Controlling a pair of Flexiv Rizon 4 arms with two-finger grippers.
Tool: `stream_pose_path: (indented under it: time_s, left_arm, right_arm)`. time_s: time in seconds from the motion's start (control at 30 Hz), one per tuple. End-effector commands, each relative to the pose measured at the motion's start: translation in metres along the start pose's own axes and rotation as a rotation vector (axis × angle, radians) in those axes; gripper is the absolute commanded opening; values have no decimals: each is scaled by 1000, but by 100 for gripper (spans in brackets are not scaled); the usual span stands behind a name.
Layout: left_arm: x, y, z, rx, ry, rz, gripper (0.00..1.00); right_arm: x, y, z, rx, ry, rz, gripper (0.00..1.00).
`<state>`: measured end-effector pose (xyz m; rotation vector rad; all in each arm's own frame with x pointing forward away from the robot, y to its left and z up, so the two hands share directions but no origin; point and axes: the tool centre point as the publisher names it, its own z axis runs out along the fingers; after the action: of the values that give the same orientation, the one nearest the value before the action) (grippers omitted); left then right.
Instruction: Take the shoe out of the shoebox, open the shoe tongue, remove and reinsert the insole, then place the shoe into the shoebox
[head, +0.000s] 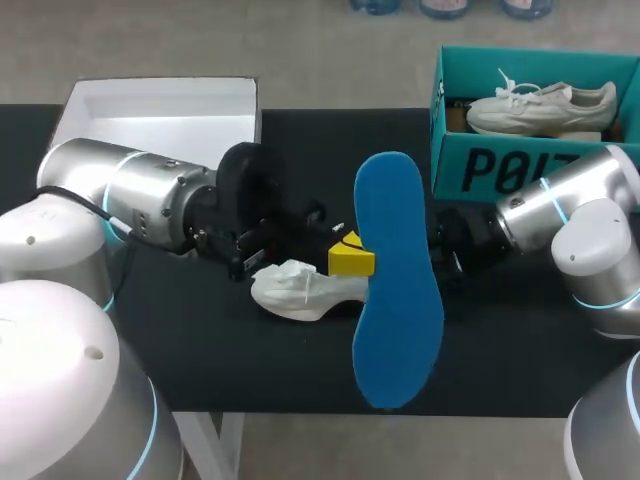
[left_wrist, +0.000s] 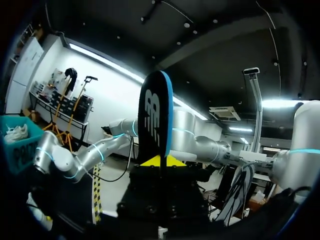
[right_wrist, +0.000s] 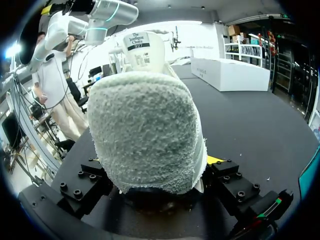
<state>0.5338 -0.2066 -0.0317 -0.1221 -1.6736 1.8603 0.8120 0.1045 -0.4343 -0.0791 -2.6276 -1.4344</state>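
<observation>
My left gripper (head: 350, 260) is shut on the blue insole (head: 398, 300) and holds it raised above the table's middle. In the left wrist view the insole (left_wrist: 155, 120) stands upright out of that gripper (left_wrist: 160, 162), dark side facing. The white shoe (head: 300, 288) rests on the black table under it, toe to the left. My right gripper (head: 447, 255), partly hidden behind the insole, has the shoe's heel. In the right wrist view the fuzzy heel (right_wrist: 145, 130) fills the wide gap of the gripper (right_wrist: 155, 172). One yellow fingertip (right_wrist: 214, 160) lies against its side, and the tongue is lifted.
A teal shoebox (head: 500, 170) at the back right holds a second white shoe (head: 540, 105), close to my right arm. A white open box (head: 160, 110) sits at the back left behind my left arm. The table's front edge runs just below the insole.
</observation>
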Motion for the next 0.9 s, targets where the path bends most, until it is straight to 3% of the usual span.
stream_pose_path:
  time_s: [0.03,0.5,0.6,0.8,0.83,0.9]
  left_arm:
    - [5,0,-2,3,-28,0,0]
    - [5,0,-2,3,-28,0,0]
    - [5,0,-2,3,-28,0,0]
    - [5,0,-2,3,-28,0,0]
    - [5,0,-2,3,-28,0,0]
    - [5,0,-2,3,-28,0,0]
  right_arm:
    - [-1,-5,6,2,-1,1,0]
    - [-1,-5,6,2,-1,1,0]
    - [-1,-5,6,2,-1,1,10]
    - [-1,-5,6,2,-1,1,48]
    - [-1,-5,6,2,-1,1,99]
    - [-1,-5,6,2,-1,1,100]
